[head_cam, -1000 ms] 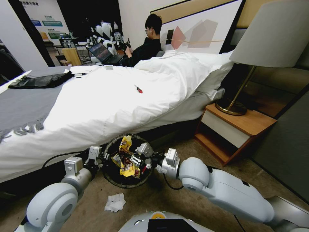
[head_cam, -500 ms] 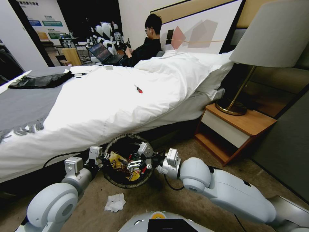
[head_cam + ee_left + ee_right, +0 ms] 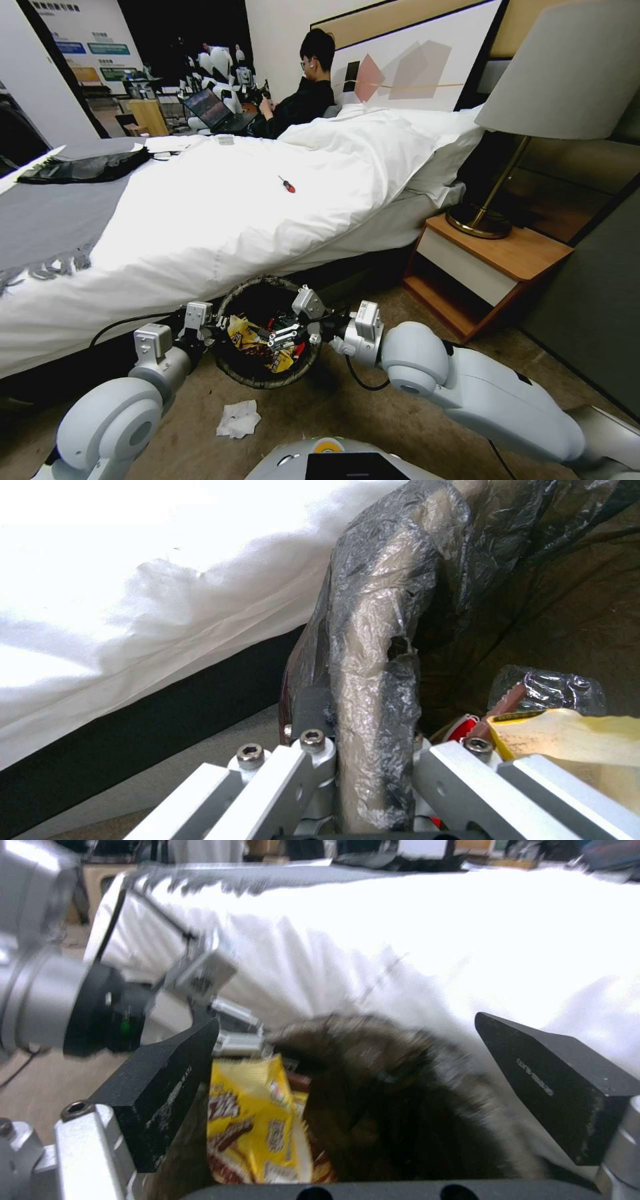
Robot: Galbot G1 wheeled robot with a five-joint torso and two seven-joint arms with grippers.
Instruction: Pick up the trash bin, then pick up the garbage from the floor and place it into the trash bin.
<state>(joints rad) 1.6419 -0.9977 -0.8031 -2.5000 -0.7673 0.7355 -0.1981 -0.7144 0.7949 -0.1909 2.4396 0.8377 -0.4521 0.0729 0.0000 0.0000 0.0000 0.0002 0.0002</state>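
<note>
The trash bin hangs just above the floor beside the bed, its dark liner folded over the rim. My left gripper is shut on the near-left rim, clamping it between both fingers. Inside the bin lies garbage: yellow snack wrappers, red-and-white pieces and a crumpled clear bottle. My right gripper hovers over the bin's mouth, open with nothing between its black pads. A white tissue lies on the floor in front of the bin.
The bed with its white duvet overhangs right behind the bin; a red-handled screwdriver lies on it. A wooden nightstand with a lamp stands to the right. Brown carpet lies bare in front.
The yellow wrapper held by my right gripper above the bin has dropped inside. That gripper has opened and drawn back slightly to the right. The left gripper and bin have stayed put.
</note>
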